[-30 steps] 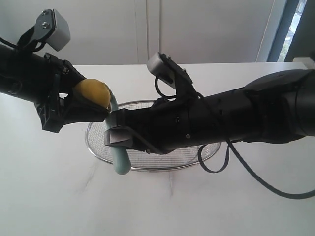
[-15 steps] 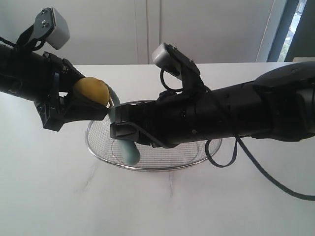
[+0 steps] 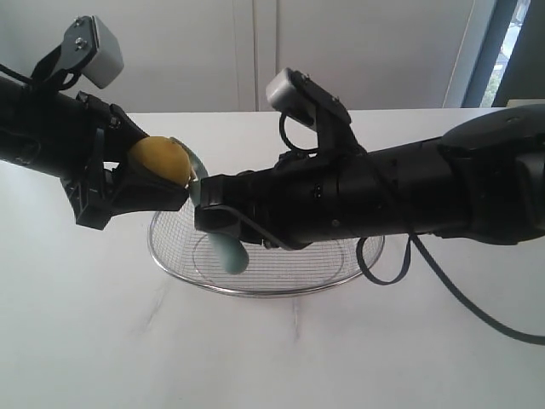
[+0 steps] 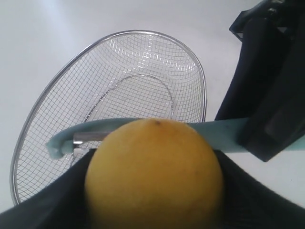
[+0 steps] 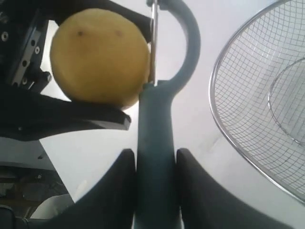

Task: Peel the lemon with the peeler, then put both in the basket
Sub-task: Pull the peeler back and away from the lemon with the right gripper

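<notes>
The yellow lemon [image 3: 159, 160] hangs in the air above the table's left, with my left gripper [image 3: 140, 175] shut on it; it fills the lower middle of the left wrist view [image 4: 155, 174]. My right gripper [image 3: 213, 213] is shut on the peeler [image 3: 223, 247] by its teal handle [image 5: 156, 157]. The silver blade [image 5: 153, 43] lies against the lemon's side [image 5: 100, 57]. The wire-mesh basket [image 3: 255, 285] rests on the table beneath both grippers; its rim [image 4: 143, 33] and mesh also show in the right wrist view [image 5: 248, 95].
The white table [image 3: 281, 358] spreads around the basket. A white wall with cabinet panels [image 3: 255, 51] stands behind it, and a black cable [image 3: 443, 290] trails from the right arm over the table.
My right arm has rotated and shifted slightly upward, swinging the peeler's handle end rightward over the basket and drawing the blade along the lemon. The left gripper and lemon stay put.
</notes>
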{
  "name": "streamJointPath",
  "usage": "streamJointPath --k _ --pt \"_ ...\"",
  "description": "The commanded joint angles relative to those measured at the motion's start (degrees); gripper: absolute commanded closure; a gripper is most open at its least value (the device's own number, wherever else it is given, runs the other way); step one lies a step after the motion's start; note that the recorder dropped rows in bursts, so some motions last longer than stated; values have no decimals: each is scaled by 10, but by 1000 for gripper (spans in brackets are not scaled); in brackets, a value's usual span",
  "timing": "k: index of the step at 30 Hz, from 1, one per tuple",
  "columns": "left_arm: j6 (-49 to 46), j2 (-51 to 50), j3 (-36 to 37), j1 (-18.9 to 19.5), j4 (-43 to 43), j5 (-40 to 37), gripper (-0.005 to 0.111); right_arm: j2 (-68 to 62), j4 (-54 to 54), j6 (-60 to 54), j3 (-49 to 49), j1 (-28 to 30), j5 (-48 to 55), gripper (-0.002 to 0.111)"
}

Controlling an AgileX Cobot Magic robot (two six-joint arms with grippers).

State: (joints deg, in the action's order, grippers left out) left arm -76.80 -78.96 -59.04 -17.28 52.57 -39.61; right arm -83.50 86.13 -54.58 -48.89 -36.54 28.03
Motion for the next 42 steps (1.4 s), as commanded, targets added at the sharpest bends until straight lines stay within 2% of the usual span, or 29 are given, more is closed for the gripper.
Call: streamJointPath --k 1,8,15,27,37,42 --pt "3 3 3 -1 5 -16 107 7 8 1 -3 0 -31 108" --pt "3 3 3 -1 5 -16 107 7 8 5 -3 0 -50 108" --pt "3 3 3 -1 5 -16 107 19 8 5 -5 0 -27 108" --pt "3 3 3 -1 5 -16 107 131 -39 11 0 0 -25 108" --pt "6 3 3 -1 5 -17 107 170 -344 290 39 0 -90 108" --pt "6 3 3 -1 5 -17 107 139 -347 324 77 0 -152 108"
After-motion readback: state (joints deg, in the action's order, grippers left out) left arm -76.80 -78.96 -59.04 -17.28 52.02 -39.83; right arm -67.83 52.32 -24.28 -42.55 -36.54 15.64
